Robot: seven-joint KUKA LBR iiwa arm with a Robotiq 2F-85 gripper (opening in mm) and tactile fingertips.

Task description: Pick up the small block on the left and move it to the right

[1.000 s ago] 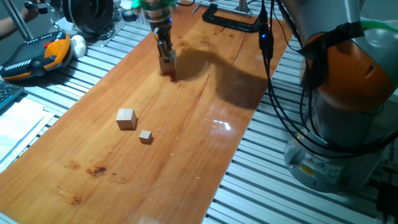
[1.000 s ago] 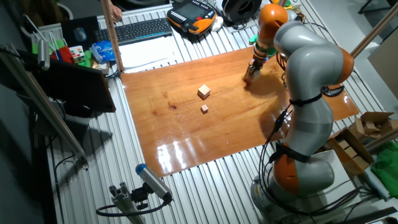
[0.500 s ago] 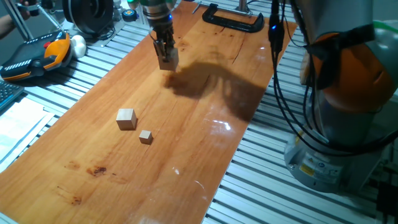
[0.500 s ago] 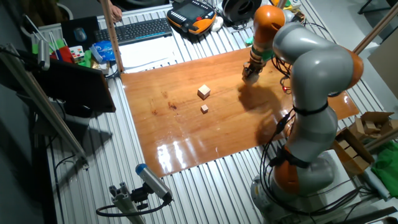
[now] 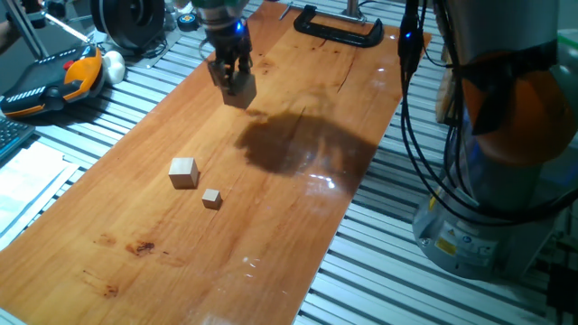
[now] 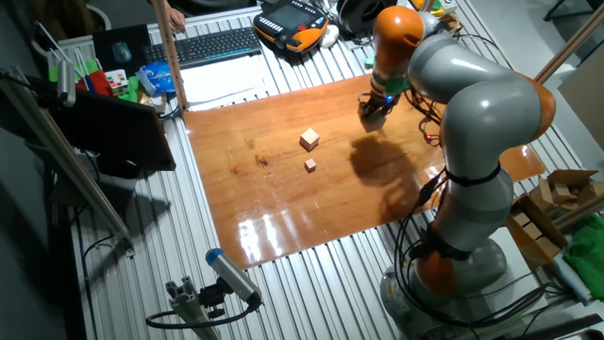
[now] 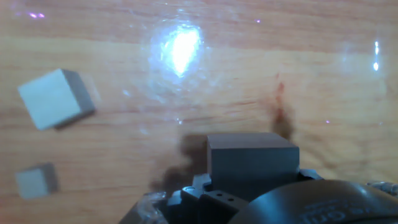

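A glossy wooden surface (image 5: 135,208) is lying on a ribbed aluminium bench (image 6: 311,283), with a black keyboard (image 6: 215,44) sitting just beyond its far edge.

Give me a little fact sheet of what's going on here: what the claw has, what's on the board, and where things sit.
Gripper: shut on the small block, lifted above the board
Board: wooden tabletop, shiny in places
Loose cubes: slightly smaller cube and tiny cube, apart from each other, both on the wood
Gripper versus cubes: well away, toward the board's far end
Clamp: black clamp at the board's far edge
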